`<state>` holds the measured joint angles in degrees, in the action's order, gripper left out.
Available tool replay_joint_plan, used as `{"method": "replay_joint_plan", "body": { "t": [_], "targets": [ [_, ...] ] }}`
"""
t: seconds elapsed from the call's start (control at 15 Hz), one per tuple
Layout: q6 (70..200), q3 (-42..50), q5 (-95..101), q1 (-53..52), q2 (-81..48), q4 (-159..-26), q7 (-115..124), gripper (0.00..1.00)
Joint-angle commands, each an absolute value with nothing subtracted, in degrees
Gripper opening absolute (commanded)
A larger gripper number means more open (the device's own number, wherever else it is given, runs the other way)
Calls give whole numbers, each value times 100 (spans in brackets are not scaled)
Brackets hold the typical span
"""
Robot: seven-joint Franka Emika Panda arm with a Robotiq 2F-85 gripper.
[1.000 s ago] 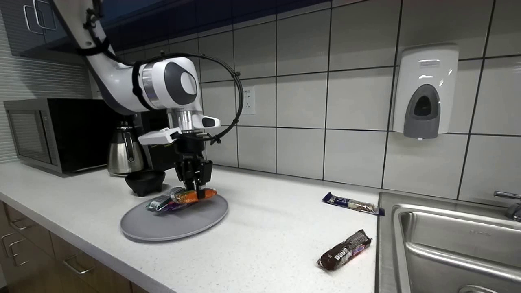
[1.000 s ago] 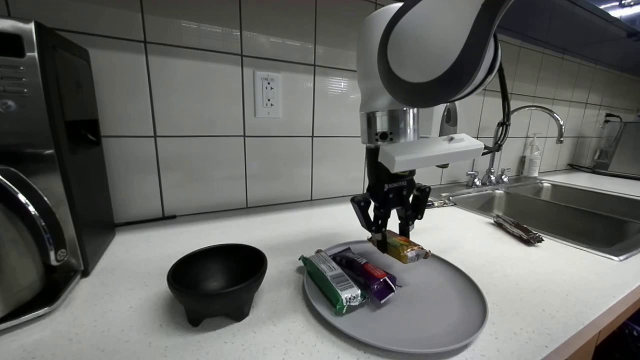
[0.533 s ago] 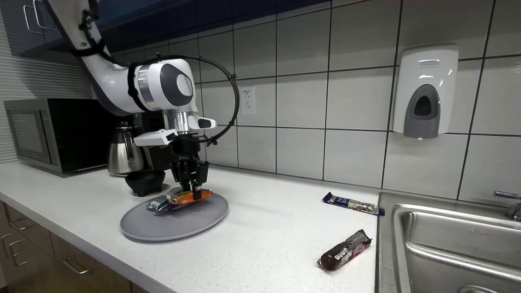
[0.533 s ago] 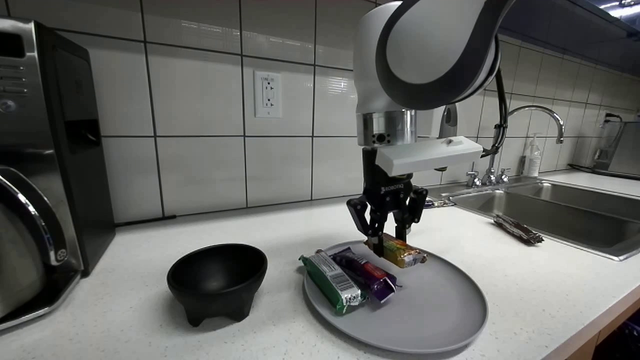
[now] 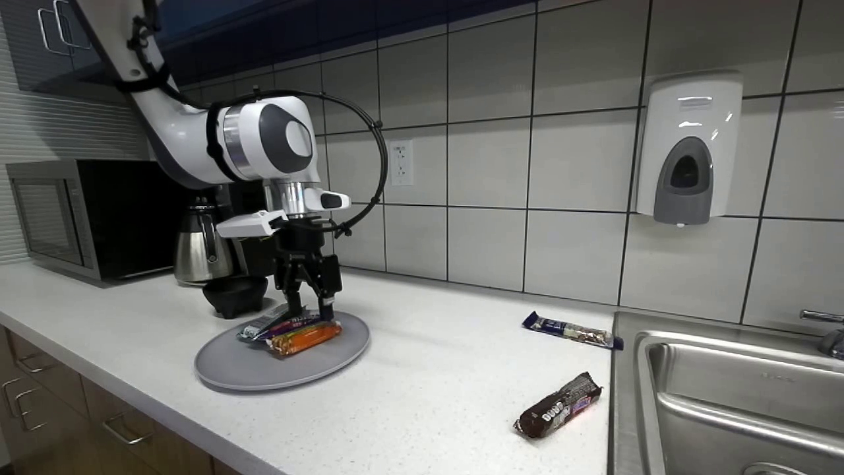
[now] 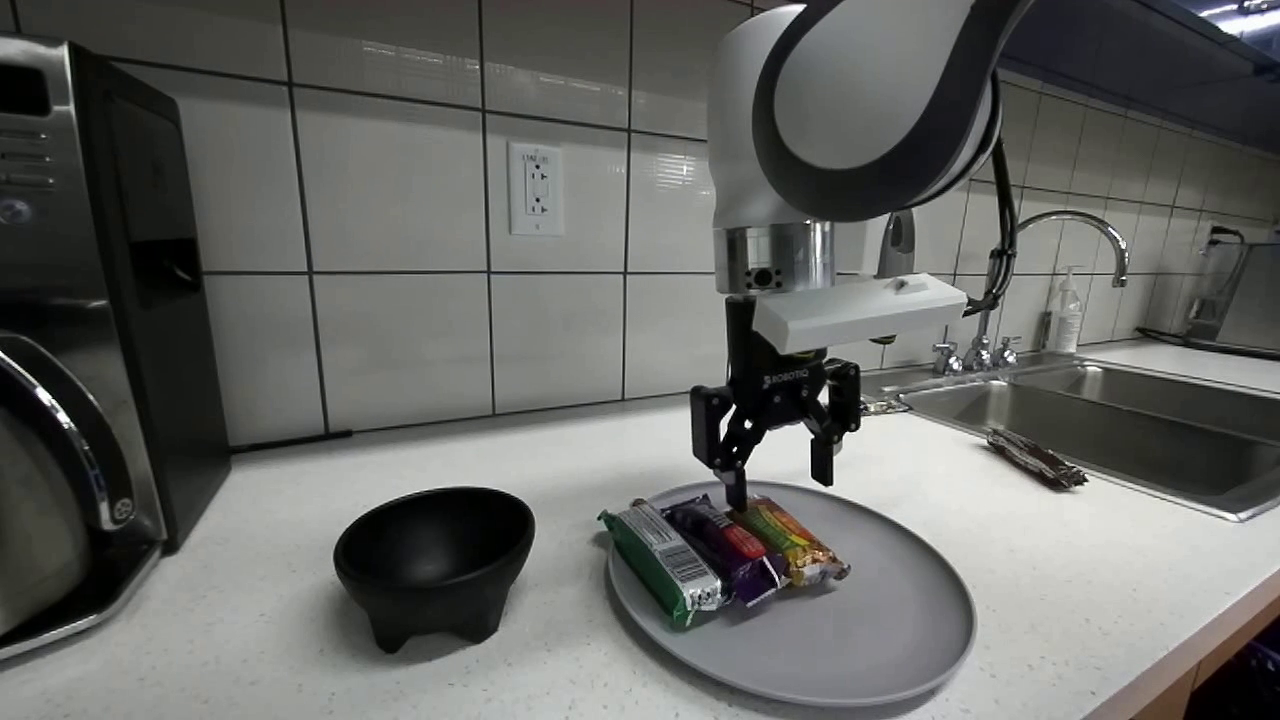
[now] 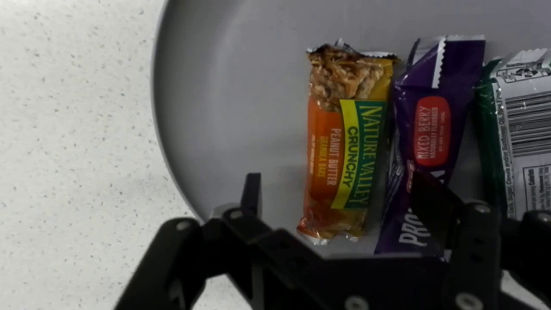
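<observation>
Hanging tips-down over the gray plate [image 6: 870, 630], the black fingers [image 6: 822, 460] stand well apart from each other. Below them, flat on the plate, lies the orange granola bar [image 7: 342, 150], lined up with the gap they leave: in the wrist view one finger is to one side of it, over bare plate, and the other is to its other side, over the purple bar [image 7: 431, 125]. Both fingers are closer to one end of it; in an exterior view most of the orange granola bar [image 6: 793, 540] reaches out in front of them. I can't tell whether a fingertip touches the purple bar. That one rests just beside the orange one, and the green bar [image 6: 663, 562] comes after it, close to the plate's rim, all three side by side. Near the plate, on the white surface [image 6: 250, 640], sits a black bowl [image 6: 430, 590] on stubby legs. Farther along, well apart from the plate, I see a brown bar [image 5: 560, 404] and a dark blue bar [image 5: 572, 331] near the steel sink [image 5: 626, 409]. Past the bowl stand a metal carafe [image 5: 204, 251] and a microwave [image 5: 92, 214].
</observation>
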<state>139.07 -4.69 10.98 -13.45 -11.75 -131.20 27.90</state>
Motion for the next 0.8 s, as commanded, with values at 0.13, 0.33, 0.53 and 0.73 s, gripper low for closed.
{"method": "replay_joint_plan", "body": {
  "t": [0.13, 0.33, 0.53, 0.73],
  "targets": [
    [13887, -465, 768, -1216, -970, -13186, 2716, 100],
    [13767, -369, 550, -1109, -974, -13118, 2780, 100],
    [13751, -240, 435, -1016, -1005, -13041, 2889, 100],
    [13708, -135, 313, -922, -1057, -12935, 2975, 100]
  ]
}}
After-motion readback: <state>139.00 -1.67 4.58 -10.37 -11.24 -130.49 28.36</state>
